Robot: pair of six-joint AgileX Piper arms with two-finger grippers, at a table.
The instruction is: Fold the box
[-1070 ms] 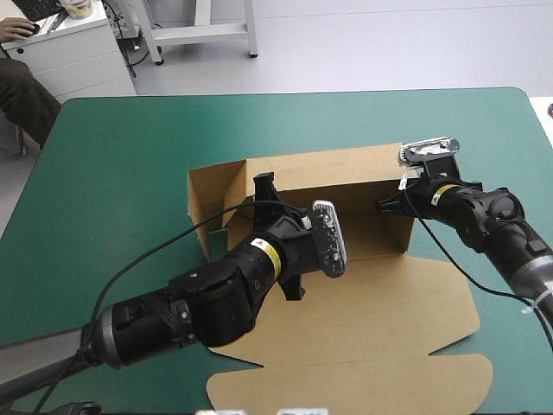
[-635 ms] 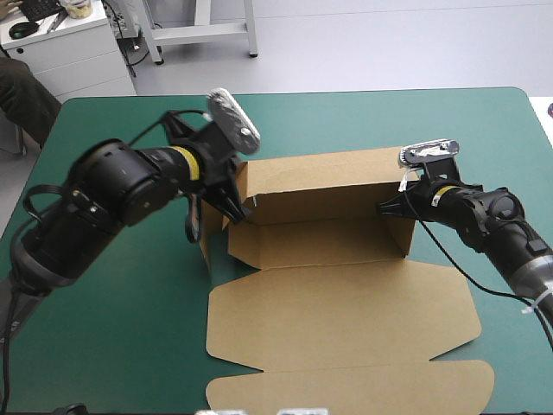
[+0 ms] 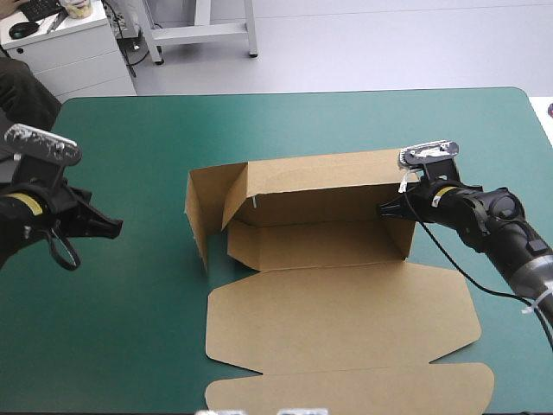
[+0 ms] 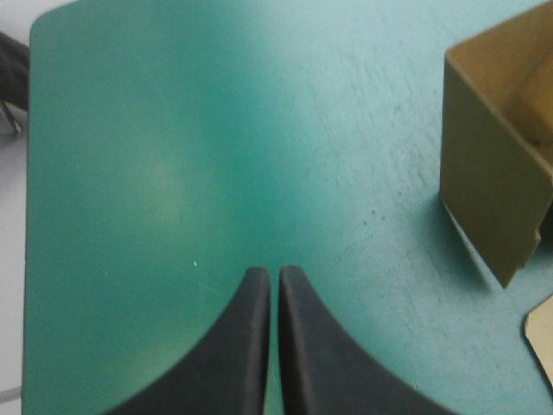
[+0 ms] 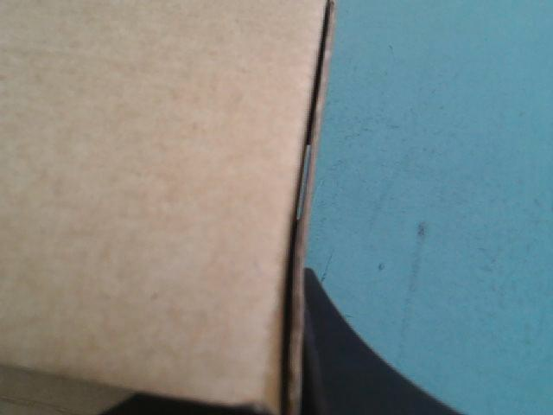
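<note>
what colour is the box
The box is plain brown, unprinted; the high view shows it best.

No text, number or brand can be read in any view; the box [image 3: 346, 320] is plain brown board. A yellow sticker [image 3: 446, 192] on the right arm [image 3: 497, 216], at mid right of the high view, and a yellow band [image 3: 28, 204] on the left arm [image 3: 13, 226], at the left edge, are too small to read.
</note>
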